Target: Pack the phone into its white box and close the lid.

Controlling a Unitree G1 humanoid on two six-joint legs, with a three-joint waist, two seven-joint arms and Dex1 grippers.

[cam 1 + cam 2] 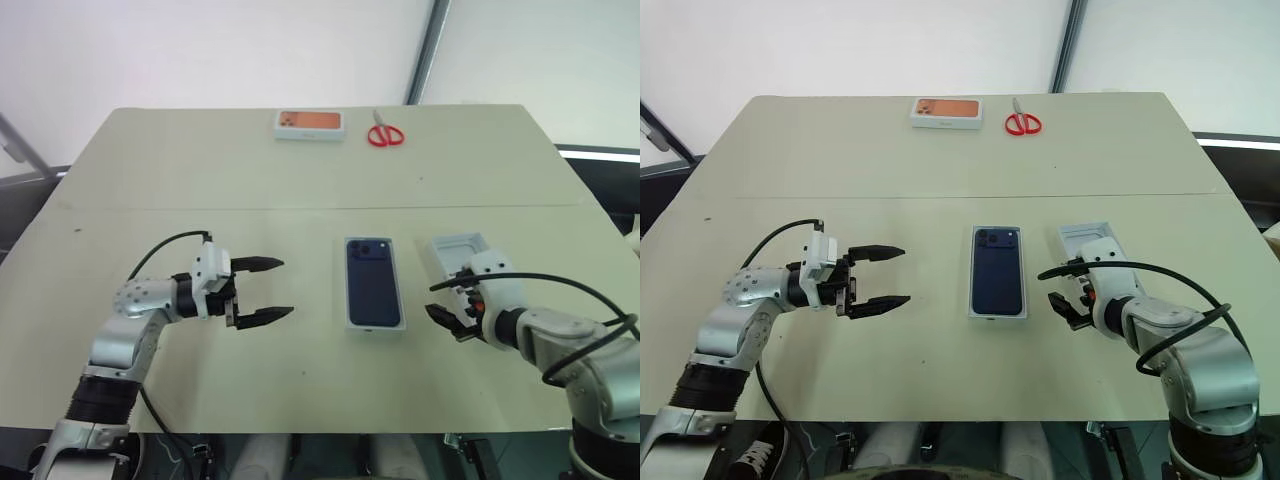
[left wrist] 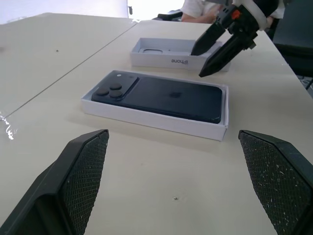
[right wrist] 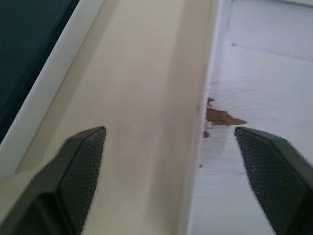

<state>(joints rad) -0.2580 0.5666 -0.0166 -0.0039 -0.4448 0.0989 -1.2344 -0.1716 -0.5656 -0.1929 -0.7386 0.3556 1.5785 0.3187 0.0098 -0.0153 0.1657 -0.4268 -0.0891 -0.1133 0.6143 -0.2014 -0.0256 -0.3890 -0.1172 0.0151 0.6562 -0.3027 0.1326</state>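
1. White cardboard straddled: my right gripper, jaws apart and empty, brackets the lid's near wall.
2. The phone lies in its box, at nine o'clock of the lid.
3. Risk: a thin-wall pinch may slip or knock the box.
4. My left gripper is wide open, empty.

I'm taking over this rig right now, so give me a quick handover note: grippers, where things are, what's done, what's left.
Left gripper: open, empty, hovering left of the white box.
Right gripper: jaws apart, straddling the near left wall of the lid; not gripping yet.
The phone lies in the white box, back up. The lid lies open side up beside it, on the right.
Done: phone packed.
Left: grasp the lid, turn it over, close the box.
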